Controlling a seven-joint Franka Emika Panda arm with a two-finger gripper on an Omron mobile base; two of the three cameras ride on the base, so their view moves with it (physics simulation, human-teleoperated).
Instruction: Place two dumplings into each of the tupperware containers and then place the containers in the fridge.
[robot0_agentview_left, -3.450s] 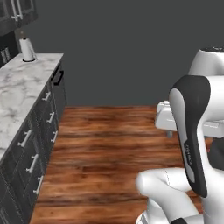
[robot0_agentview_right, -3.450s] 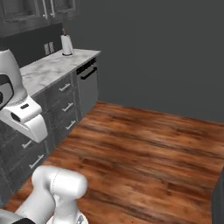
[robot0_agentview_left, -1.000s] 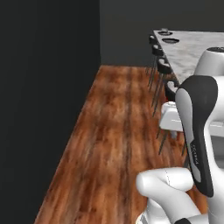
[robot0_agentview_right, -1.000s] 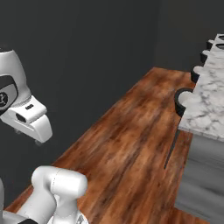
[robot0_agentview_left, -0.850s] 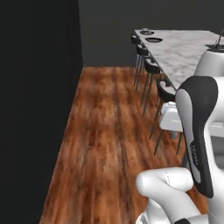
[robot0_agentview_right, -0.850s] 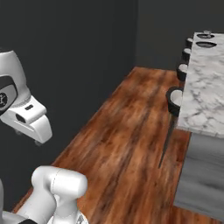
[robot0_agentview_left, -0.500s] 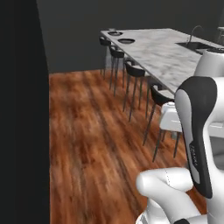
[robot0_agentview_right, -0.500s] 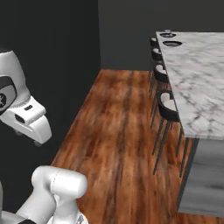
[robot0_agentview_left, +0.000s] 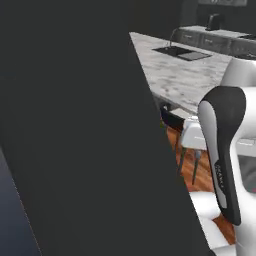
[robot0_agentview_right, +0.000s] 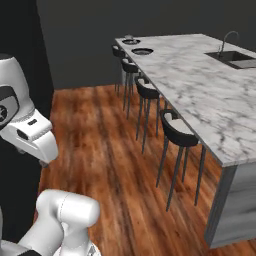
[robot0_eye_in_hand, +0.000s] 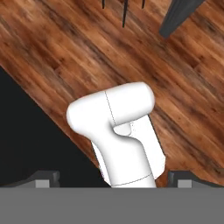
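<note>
Gripper (robot0_eye_in_hand: 113, 178) fingers spread wide, empty, above wood floor (robot0_eye_in_hand: 65, 48); marble island (robot0_agentview_right: 200, 85) nearby

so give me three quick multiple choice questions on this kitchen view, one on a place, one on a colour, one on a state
1. Where is the sink?
A. on the wooden floor
B. set into the marble island counter
C. in the dark wall

2. What colour are the bar stool seats?
A. white
B. red
C. black

3. How is the claw?
A. open and empty
B. shut on a dumpling
C. shut on a container

Answers:
1 B, the basin and its tap sit in the countertop in the right base view.
2 A, the seats along the island are white.
3 A, the hand view shows its tips far apart with nothing gripped.
</note>
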